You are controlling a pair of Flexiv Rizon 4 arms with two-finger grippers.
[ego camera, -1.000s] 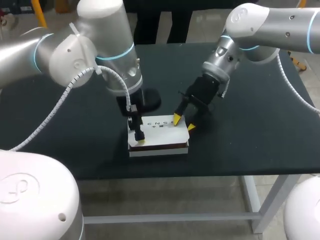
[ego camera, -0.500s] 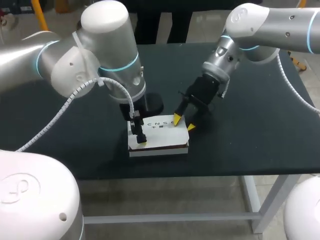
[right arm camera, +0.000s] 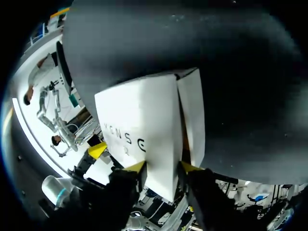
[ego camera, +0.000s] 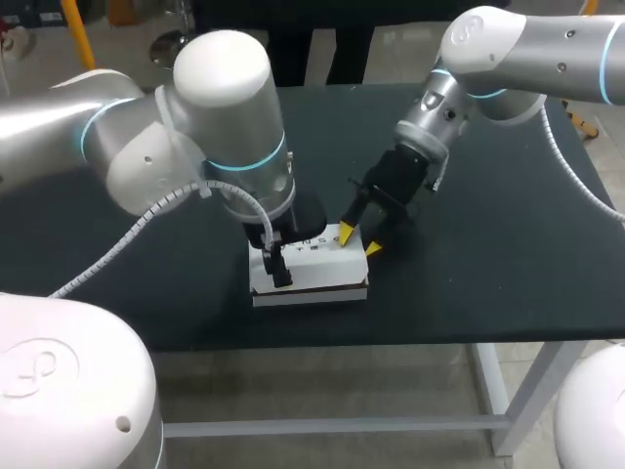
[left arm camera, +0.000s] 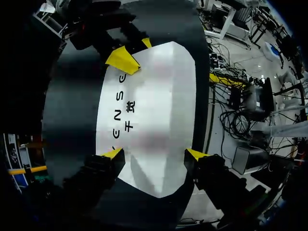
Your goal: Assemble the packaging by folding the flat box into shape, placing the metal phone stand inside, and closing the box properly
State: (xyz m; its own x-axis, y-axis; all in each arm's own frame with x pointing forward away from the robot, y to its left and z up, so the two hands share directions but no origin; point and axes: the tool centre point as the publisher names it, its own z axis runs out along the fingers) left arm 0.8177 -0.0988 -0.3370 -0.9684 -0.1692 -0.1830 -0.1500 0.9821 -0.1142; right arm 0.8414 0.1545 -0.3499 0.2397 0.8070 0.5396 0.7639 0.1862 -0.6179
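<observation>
The white box [ego camera: 322,266] lies flat near the table's front edge, lid on top with dark print, brown showing along its front edge. My left gripper [ego camera: 276,262] hangs over its left end. In the left wrist view this gripper [left arm camera: 155,154] is open, its yellow tips beside the two long sides of the box [left arm camera: 154,96]. My right gripper [ego camera: 358,242] is at the box's back right corner. In the right wrist view it [right arm camera: 163,167] is part open around that corner of the box [right arm camera: 139,120], with a narrow side panel [right arm camera: 192,110] beside it. No phone stand shows.
The dark table [ego camera: 488,244] is bare to the right of the box and behind it. Its front edge [ego camera: 410,342] runs just below the box. My left arm's big elbow [ego camera: 220,98] looms over the table's left half.
My left arm has swung right and nearer, its gripper sliding a little right along the box's left end. The right arm and the box have stayed put.
</observation>
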